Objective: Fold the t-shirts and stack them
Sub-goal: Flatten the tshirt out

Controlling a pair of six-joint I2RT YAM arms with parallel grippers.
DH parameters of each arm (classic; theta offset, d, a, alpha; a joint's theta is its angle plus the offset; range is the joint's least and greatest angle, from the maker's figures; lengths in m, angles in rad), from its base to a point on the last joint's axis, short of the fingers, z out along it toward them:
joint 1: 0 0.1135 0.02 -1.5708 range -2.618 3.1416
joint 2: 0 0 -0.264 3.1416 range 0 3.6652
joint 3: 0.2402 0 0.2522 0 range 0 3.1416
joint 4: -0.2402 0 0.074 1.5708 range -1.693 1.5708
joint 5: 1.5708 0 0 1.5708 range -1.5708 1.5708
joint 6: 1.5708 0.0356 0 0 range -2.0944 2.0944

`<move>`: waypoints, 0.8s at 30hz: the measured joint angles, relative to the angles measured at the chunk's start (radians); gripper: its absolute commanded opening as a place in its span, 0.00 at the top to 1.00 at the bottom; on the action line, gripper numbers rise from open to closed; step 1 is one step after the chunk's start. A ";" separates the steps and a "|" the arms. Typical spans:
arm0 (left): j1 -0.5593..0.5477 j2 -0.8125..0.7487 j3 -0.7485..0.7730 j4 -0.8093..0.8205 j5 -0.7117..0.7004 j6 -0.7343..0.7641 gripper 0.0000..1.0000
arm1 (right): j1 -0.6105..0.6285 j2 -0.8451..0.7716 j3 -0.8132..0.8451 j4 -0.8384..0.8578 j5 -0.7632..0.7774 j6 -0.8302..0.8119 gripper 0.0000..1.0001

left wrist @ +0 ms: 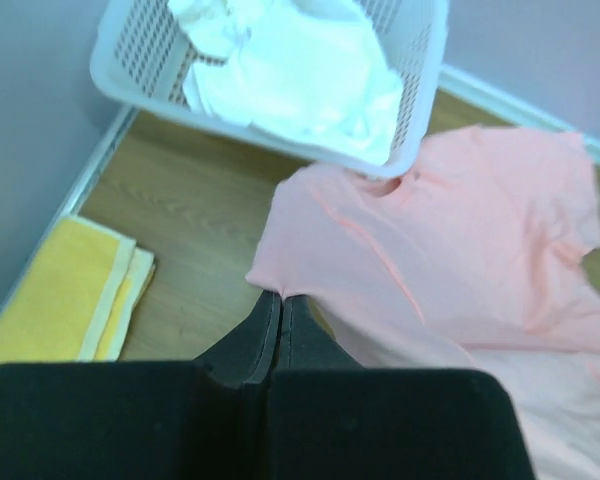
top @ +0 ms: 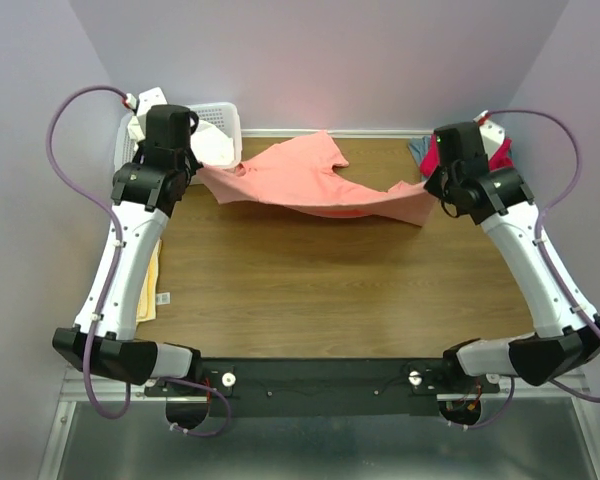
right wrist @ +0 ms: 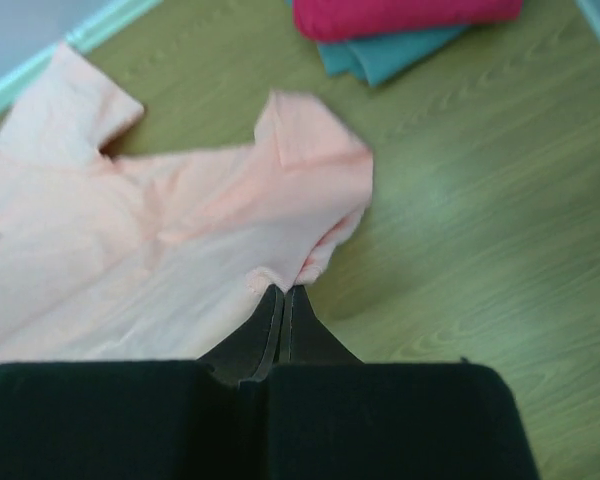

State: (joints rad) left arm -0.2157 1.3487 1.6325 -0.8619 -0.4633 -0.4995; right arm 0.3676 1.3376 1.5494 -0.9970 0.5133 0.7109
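Above the table (top: 310, 285), left gripper (left wrist: 280, 297) and right gripper (right wrist: 285, 290), closed, seemingly pinch pink t-shirt (top: 310, 180).

Top camera looks down; both close wrist cameras share the pink t-shirt (top: 300, 185).

You have no text to read here; the small white tag (top: 164, 298) beside the yellow cloth (top: 151, 283) is too tiny.
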 measured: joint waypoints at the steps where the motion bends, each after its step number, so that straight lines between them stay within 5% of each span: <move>1: 0.000 0.000 0.033 -0.002 -0.001 0.007 1.00 | 0.000 0.009 0.039 0.001 0.017 -0.013 0.99; 11: 0.000 -0.026 0.364 -0.006 -0.032 0.093 1.00 | 0.000 0.043 0.352 -0.024 0.130 -0.164 0.99; 24: 0.000 -0.227 0.372 0.306 0.116 0.141 1.00 | 0.000 -0.014 0.492 -0.021 0.151 -0.238 0.99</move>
State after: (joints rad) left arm -0.2161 1.1213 2.0048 -0.5556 -0.3477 -0.3584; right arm 0.3676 1.3239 2.0411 -1.0180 0.6647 0.4725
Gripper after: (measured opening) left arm 0.014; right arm 0.015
